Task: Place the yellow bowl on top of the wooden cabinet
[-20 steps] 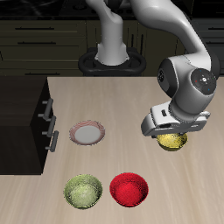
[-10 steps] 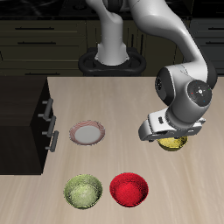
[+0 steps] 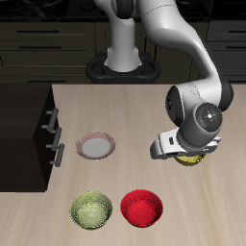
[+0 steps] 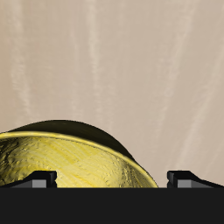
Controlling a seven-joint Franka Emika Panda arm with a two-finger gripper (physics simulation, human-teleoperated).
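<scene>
The yellow bowl rests on the table, mostly hidden under my wrist in the exterior view, with only a sliver of its rim showing. My gripper hangs low right over it, open. In the wrist view the glossy speckled yellow bowl fills the space close below, and my gripper straddles its rim: one fingertip is over the bowl's inside, the other is outside it. Nothing is held. The wooden cabinet, very dark with silver bar handles, stands at the table's far side edge, well away from the bowl.
A white plate with a reddish rim lies between the cabinet and the bowl. A duller yellow-green bowl and a red bowl sit near the table's front edge. The robot base stands at the back.
My gripper has dropped lower over the yellow bowl and shifted slightly toward the table's front. The bowl and the other objects have not moved.
</scene>
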